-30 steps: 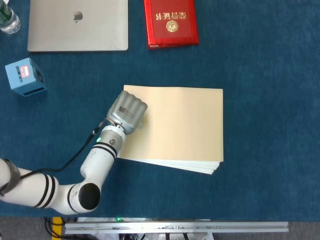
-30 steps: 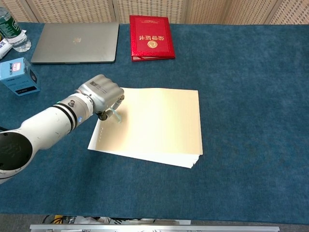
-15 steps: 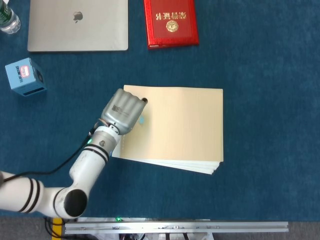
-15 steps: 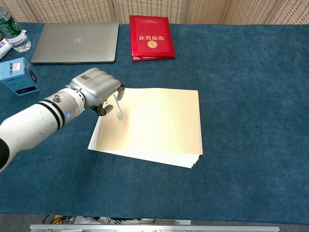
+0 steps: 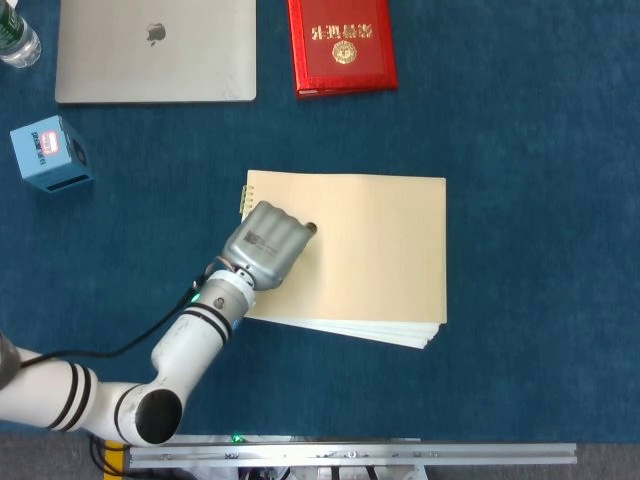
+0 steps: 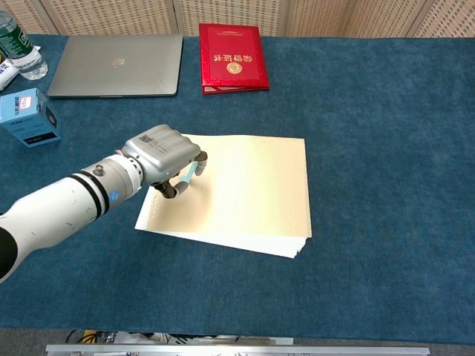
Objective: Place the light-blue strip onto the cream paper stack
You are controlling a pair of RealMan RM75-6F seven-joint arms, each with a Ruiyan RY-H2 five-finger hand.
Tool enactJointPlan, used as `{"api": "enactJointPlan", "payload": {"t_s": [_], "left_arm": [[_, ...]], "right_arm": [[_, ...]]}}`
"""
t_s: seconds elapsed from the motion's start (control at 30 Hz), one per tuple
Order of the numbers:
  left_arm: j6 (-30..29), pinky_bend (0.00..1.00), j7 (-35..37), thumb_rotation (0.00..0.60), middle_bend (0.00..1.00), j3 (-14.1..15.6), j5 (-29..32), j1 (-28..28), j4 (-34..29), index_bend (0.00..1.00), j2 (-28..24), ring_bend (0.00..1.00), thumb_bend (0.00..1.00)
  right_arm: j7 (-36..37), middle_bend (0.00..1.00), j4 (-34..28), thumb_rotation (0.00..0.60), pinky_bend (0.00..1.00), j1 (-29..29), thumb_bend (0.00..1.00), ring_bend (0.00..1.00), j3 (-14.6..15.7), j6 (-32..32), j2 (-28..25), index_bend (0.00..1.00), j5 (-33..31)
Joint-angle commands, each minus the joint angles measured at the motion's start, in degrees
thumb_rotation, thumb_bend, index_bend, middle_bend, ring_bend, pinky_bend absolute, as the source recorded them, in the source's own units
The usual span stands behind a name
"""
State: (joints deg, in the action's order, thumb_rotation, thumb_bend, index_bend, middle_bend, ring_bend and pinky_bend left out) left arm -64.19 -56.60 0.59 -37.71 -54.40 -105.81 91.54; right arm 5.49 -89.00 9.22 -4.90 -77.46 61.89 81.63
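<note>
1. Head view, from above: left hand (image 5: 266,245) sits knuckles-up over the left part of the cream paper stack (image 5: 370,250) on the blue table (image 5: 540,200). Fingers are curled under and one dark fingertip shows at the hand's right edge. Light-blue strip is hidden under the hand in this view. Punched holes show along the stack's upper-left edge, and lower sheets fan out at the bottom-right corner.

2. Head view, background: silver laptop (image 5: 155,50), lid shut, at top left, w/ a red booklet (image 5: 342,45) to its right. Small blue box (image 5: 52,153) lies left of the stack, well apart. Part of a plastic bottle (image 5: 14,38) sits at the top-left corner.

3. Chest view, from the front: adds what the overhead misses. Light-blue strip (image 6: 193,170) is pinched between the left hand's (image 6: 165,157) curled fingers, slanting down over the stack (image 6: 252,193) near its left side. Whether the strip's lower end touches the paper, cannot tell.

4. Chest view, arm: white forearm w/ black bands runs from lower left up to the hand. Right hand is out of both views.
</note>
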Motion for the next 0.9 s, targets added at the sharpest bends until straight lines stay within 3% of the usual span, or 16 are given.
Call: {"api": "enactJointPlan", "payload": {"t_s": [0.03, 0.47, 0.7, 0.9], "left_arm": [[-0.03, 1.00, 0.97, 0.600, 1.00, -0.51, -0.63, -0.03, 0.13, 0.31, 0.22, 1.00, 0.44], [2.18, 1.00, 5.90, 0.600, 1.00, -0.39, -4.74, 0.36, -1.36, 0.17, -0.61, 1.00, 0.44], [2.22, 1.00, 11.82, 0.600, 1.00, 0.02, -11.00, 2.46, -3.90, 0.19, -3.85, 1.00, 0.44], [0.56, 1.00, 14.51, 0.600, 1.00, 2.38, -15.28, 5.28, -4.89, 0.28, -8.34, 1.00, 0.44]], "right_arm": [[0.12, 0.51, 0.11, 0.600, 0.51, -0.08, 0.32, 0.52, -0.04, -0.09, -0.03, 0.46, -0.07], [0.73, 0.51, 0.98, 0.600, 0.51, -0.22, 0.32, 0.52, -0.07, 0.19, 0.26, 0.46, -0.38], [0.65, 0.51, 0.92, 0.600, 0.51, -0.15, 0.32, 0.52, -0.11, 0.21, 0.36, 0.46, -0.22], [0.37, 0.51, 0.59, 0.600, 0.51, 0.06, 0.32, 0.52, -0.18, 0.26, 0.27, 0.46, 0.09]]}}
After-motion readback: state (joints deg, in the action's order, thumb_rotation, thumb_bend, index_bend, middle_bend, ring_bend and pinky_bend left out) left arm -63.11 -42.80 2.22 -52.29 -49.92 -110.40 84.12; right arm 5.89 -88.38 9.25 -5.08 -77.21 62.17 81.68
